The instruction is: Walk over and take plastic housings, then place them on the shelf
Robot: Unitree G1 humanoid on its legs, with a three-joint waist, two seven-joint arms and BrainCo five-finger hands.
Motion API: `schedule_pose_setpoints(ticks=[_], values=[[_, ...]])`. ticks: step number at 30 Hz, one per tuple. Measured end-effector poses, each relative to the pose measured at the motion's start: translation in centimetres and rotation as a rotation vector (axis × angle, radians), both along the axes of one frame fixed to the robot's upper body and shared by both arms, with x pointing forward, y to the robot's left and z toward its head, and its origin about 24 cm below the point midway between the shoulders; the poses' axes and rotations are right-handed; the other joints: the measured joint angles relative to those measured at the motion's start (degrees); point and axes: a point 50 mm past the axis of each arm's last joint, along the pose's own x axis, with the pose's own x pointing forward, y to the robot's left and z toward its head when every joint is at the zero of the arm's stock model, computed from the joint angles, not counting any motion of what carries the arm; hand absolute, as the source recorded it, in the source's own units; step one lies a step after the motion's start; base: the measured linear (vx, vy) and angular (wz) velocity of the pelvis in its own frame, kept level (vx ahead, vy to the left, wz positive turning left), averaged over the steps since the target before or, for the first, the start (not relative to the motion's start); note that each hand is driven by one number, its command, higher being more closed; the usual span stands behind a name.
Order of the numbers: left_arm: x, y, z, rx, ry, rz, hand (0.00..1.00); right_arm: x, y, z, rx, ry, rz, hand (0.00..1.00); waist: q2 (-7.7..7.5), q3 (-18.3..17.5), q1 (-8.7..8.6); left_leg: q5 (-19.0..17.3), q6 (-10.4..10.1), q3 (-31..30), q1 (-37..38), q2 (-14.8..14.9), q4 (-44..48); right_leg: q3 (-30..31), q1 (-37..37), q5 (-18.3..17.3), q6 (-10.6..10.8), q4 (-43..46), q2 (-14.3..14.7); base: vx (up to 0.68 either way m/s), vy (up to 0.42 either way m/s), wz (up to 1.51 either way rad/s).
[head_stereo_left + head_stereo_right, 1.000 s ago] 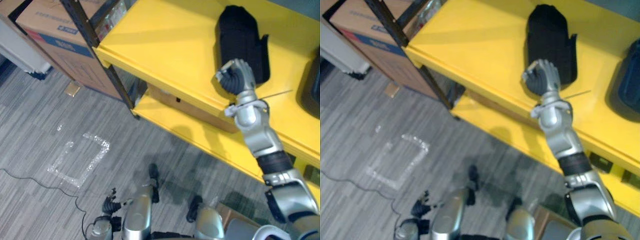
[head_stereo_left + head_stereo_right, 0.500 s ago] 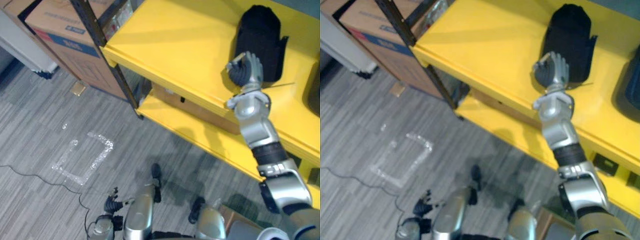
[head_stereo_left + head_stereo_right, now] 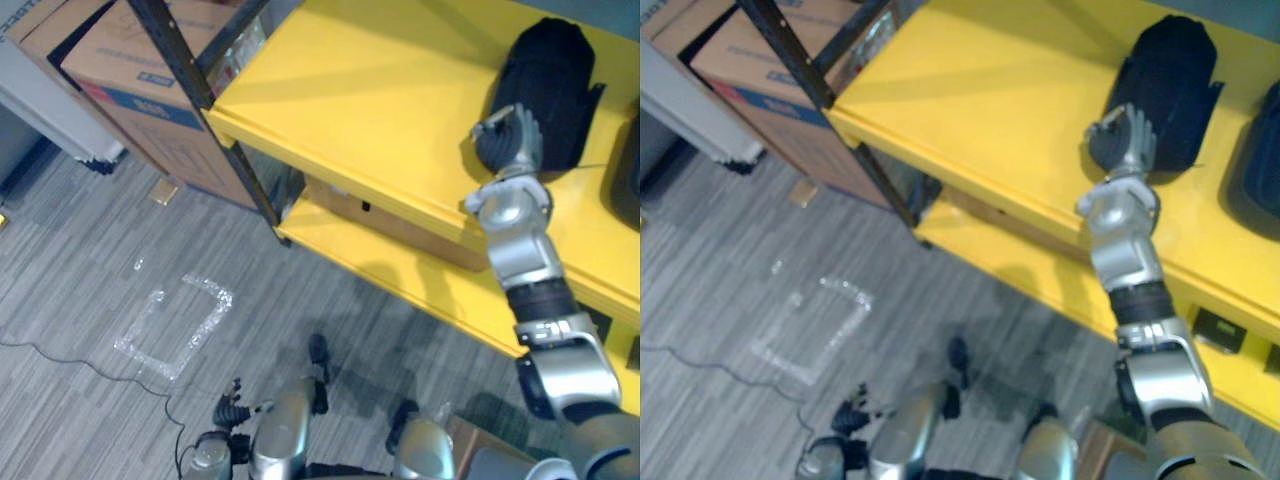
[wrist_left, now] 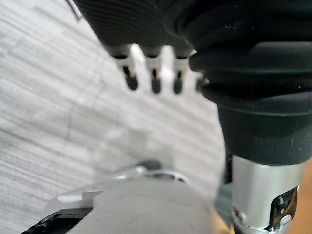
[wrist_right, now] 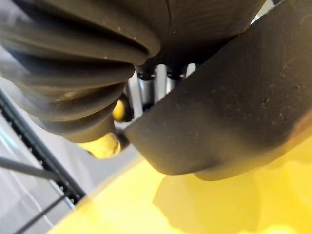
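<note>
A black plastic housing [image 3: 550, 85] lies on the top board of the yellow shelf [image 3: 360, 100], toward its right. My right hand [image 3: 508, 138] reaches up from below and sits at the housing's near edge, fingers curled against it. In the right wrist view the housing's dark wall [image 5: 234, 102] lies across the fingers [image 5: 146, 85], which run behind it. My left hand [image 3: 228, 410] hangs low over the grey carpet; its fingers [image 4: 153, 73] are relaxed and hold nothing.
A second dark housing [image 3: 627, 180] rests at the shelf's right end. Cardboard boxes [image 3: 120, 70] stand behind the black shelf post [image 3: 185, 75], and another box [image 3: 400, 215] sits on the lower board. A taped square [image 3: 175, 320] marks the carpet.
My right hand and the black housing have moved to the right and deeper along the top board. The camera has shifted a little too. The left hand hangs as before.
</note>
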Motion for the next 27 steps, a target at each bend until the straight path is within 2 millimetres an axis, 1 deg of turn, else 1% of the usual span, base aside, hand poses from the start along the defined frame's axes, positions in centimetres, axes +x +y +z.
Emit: schedule_pose_setpoints(ticks=[5, 7, 10, 13, 15, 18, 23, 27], values=[[-0.2, 0.0, -0.2, 0.005, 0.01, 0.001, 0.0, 0.0, 0.7, 0.1, 0.006, -0.061, 0.053, 0.0, 0.05, -0.03, -0.3, 0.99, -0.58, 0.0, 0.86, -0.17, -2.47, 0.02, -0.25, -0.13, 0.1, 0.0, -0.04, 0.0, 0.0, 0.0], [-0.2, 0.0, -0.2, 0.006, 0.01, 0.001, 0.0, -0.1, 0.9, 0.3, 0.001, -0.088, 0.07, 0.0, 0.05, -0.03, -0.32, 1.53, -0.49, 0.01, 0.99, -0.2, -3.03, 0.03, -0.42, -0.14, 0.12, 0.02, -0.02, 0.04, -0.001, -0.01], [-0.4, 0.0, -0.3, 0.007, 0.015, 0.002, 0.0, -0.4, 1.9, 0.3, 0.0, -0.14, 0.123, 0.0, 0.05, -0.03, -0.37, 1.65, -0.47, 0.05, 1.01, -0.2, -3.18, 0.05, -0.72, -0.04, 0.35, 0.5, -0.03, 0.05, -0.016, -0.01], [-0.4, 0.0, -0.3, 0.009, 0.003, 0.001, 0.0, -1.0, 3.5, 0.0, 0.027, -0.194, 0.197, 0.0, 0.05, -0.03, -0.39, 1.98, -0.39, 0.04, 1.51, -0.15, -3.68, 0.03, -0.62, -0.3, 0.27, 0.77, -0.04, 0.06, -0.03, -0.01], [-0.4, 0.0, -0.3, 0.009, 0.001, -0.001, 0.0, -1.3, 5.0, -0.2, 0.054, -0.226, 0.257, 0.0, 0.05, -0.03, -0.45, 2.25, -0.37, 0.02, 1.8, -0.15, -4.19, 0.0, -0.57, -0.6, 0.35, 0.89, -0.02, 0.05, -0.029, 0.0], [-0.4, 0.0, -0.3, 0.012, 0.002, -0.003, 0.0, -1.8, 6.0, 0.3, 0.089, -0.264, 0.304, 0.0, 0.05, -0.03, -0.45, 2.72, -0.37, -0.11, 2.63, -0.25, -5.26, -0.33, 0.04, -0.71, 0.36, 0.79, 0.02, 0.05, -0.025, 0.03], [-0.6, 0.0, -0.4, 0.014, 0.009, -0.005, 0.0, -2.3, 6.9, 0.9, 0.108, -0.298, 0.335, 0.0, 0.05, -0.03, -0.44, 2.76, -0.43, -0.22, 3.69, -0.35, -5.76, -0.5, 1.21, -0.74, 0.39, 0.16, 0.12, 0.02, -0.007, 0.01], [-0.6, 0.0, -0.5, 0.015, 0.008, -0.005, 0.0, -2.2, 6.9, 0.7, 0.123, -0.297, 0.309, 0.0, 0.05, -0.03, -0.45, 2.82, -0.47, -0.27, 3.73, -0.33, -5.82, -0.51, 1.24, -0.72, 0.42, 0.16, 0.16, 0.0, 0.0, 0.0]])
